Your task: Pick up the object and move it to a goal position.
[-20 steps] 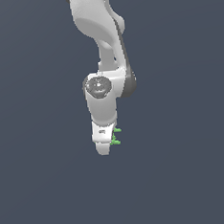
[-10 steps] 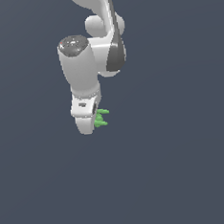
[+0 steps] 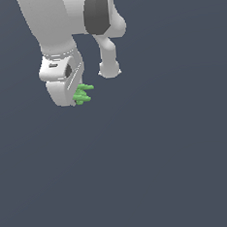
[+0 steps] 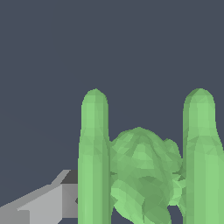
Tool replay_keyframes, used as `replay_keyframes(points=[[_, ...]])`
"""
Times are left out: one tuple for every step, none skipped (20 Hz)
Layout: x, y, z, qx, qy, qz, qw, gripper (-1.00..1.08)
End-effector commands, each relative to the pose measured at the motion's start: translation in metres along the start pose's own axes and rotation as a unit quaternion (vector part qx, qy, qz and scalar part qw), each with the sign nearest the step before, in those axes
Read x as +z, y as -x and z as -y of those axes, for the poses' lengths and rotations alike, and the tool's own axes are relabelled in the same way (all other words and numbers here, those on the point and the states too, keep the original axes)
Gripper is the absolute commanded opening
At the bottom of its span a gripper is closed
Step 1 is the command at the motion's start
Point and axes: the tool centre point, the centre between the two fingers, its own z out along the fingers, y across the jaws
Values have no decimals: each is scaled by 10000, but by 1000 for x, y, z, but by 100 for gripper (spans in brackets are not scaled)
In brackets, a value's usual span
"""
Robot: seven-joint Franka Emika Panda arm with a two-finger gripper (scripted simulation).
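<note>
The object point(image 3: 83, 94) is a small bright green piece that sticks out from the tip of my gripper point(image 3: 72, 101), in the upper left of the exterior view. The white gripper is shut on it and holds it up against the plain dark grey background. In the wrist view the object point(image 4: 140, 170) fills the lower half: two upright green bars with a lumpy green middle between them. One grey finger point(image 4: 43, 203) shows beside one bar; the other finger is hidden.
The arm's white links point(image 3: 54, 28) and a dark-panelled joint point(image 3: 97, 12) fill the top of the exterior view. Everything else is a uniform dark grey background point(image 3: 163, 155) with no other objects or marker in view.
The arm has moved toward the exterior view's left and upward, and looks larger in the picture. The green object has moved with the gripper, still held.
</note>
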Motion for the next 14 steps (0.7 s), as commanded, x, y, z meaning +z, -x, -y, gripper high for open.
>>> replay_keyframes(points=[[-26, 14, 9, -3, -1, -7, 10000, -100], [-36, 20, 12, -4, -1, -10, 10000, -100], [-46, 25, 16, -4, -1, -10, 10000, -100], [-55, 30, 19, -4, -1, -10, 10000, -100], [-64, 35, 21, -4, -1, -10, 10000, -100], [-73, 40, 24, -4, -1, -10, 10000, -100], [-81, 45, 27, -4, -1, -10, 10000, -100], [-89, 49, 29, -4, -1, -10, 10000, -100], [-97, 53, 31, -4, -1, -10, 10000, -100], [-104, 58, 33, -1, 0, -11, 10000, -100], [-110, 61, 35, -1, 0, -11, 10000, -100], [-116, 65, 36, -1, 0, -11, 10000, -100], [-121, 68, 38, 1, -1, -8, 10000, -100], [-125, 71, 39, 1, -1, -8, 10000, -100]])
